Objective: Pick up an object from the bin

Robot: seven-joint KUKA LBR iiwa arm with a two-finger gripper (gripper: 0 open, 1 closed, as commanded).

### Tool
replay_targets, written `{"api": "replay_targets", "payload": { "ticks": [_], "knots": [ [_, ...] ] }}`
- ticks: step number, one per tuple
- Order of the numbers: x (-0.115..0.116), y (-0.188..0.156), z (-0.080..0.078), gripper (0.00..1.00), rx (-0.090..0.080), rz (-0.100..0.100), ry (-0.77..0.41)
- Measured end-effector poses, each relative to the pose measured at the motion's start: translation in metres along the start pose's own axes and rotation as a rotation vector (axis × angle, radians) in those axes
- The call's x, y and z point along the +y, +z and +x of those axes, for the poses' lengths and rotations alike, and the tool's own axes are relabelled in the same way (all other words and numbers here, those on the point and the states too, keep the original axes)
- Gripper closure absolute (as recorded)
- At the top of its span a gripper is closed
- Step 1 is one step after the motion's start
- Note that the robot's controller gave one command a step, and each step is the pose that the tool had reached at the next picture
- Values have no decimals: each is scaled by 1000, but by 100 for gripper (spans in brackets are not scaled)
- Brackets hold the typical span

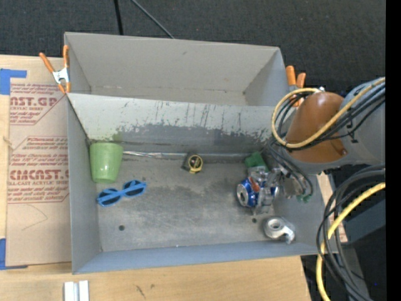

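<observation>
My gripper (273, 184) is low in the right part of the bin, close to the floor. Right against its left side lies a small blue, silver and red crumpled thing (249, 194); whether the gripper has hold of it I cannot tell. A small dark green piece (254, 161) sits just behind it by the back wall. A shiny silver metal piece (277, 228) lies in front of it, near the bin's front right corner.
At the far left a light green cup (105, 161) lies on the floor, and a blue pair of toy glasses (121, 193) is below it. A small yellow and black round thing (194, 163) rests mid-bin by the back wall. The arm's orange cover and cables hang over the right rim.
</observation>
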State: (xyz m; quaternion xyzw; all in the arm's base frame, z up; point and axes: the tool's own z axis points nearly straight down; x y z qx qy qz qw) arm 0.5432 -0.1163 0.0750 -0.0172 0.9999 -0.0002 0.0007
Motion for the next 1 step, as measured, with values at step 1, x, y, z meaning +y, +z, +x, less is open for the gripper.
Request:
{"api": "replay_targets", "payload": {
  "ticks": [1],
  "knots": [
    [27, -132, -22, 100, -11, 1, -37]
  ]
}}
